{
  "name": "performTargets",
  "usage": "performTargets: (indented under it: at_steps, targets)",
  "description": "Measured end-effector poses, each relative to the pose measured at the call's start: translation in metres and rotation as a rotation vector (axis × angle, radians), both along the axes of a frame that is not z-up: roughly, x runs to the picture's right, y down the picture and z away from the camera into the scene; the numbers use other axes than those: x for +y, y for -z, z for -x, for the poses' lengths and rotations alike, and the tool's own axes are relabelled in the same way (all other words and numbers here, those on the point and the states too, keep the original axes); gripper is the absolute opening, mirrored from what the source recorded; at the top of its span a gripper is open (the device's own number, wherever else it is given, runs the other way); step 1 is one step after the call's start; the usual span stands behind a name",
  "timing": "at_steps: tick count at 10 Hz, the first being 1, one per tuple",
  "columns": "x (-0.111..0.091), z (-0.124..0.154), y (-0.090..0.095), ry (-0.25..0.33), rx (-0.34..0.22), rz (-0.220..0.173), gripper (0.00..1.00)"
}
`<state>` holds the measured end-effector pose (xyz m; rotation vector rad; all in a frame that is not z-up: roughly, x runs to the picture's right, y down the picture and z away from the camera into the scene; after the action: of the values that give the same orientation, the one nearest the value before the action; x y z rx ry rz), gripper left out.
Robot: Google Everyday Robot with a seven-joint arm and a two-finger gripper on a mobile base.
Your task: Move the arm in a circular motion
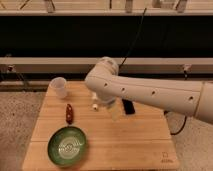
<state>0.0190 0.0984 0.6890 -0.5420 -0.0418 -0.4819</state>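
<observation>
The arm (150, 92) is a thick white tube with small dark dots. It reaches in from the right edge across the wooden table (135, 145), with its rounded joint (102, 75) above the table's back middle. Below the joint, the pale tip with the gripper (116, 111) hangs down over the table's middle, close to the surface. It holds nothing that I can see.
A clear plastic cup (59, 87) stands at the table's back left. A red-brown oblong item (69, 113) lies left of centre. A green plate (67, 146) sits at the front left. A black flat object (128, 106) lies to the right of the tip. A small white item (95, 106) lies by it.
</observation>
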Motion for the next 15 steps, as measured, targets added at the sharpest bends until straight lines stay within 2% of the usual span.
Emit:
performTargets:
  at_steps: [2, 5, 8, 10, 15]
  targets:
    - [0.013, -0.012, 0.007, -0.006, 0.008, 0.001, 0.8]
    - [0.015, -0.018, 0.007, -0.019, -0.004, 0.003, 0.8]
    - [0.024, -0.041, 0.011, -0.082, 0.009, -0.001, 0.8]
    - [0.028, -0.04, 0.012, -0.1, 0.005, 0.001, 0.8]
    - [0.045, -0.068, 0.022, -0.187, 0.017, 0.006, 0.8]
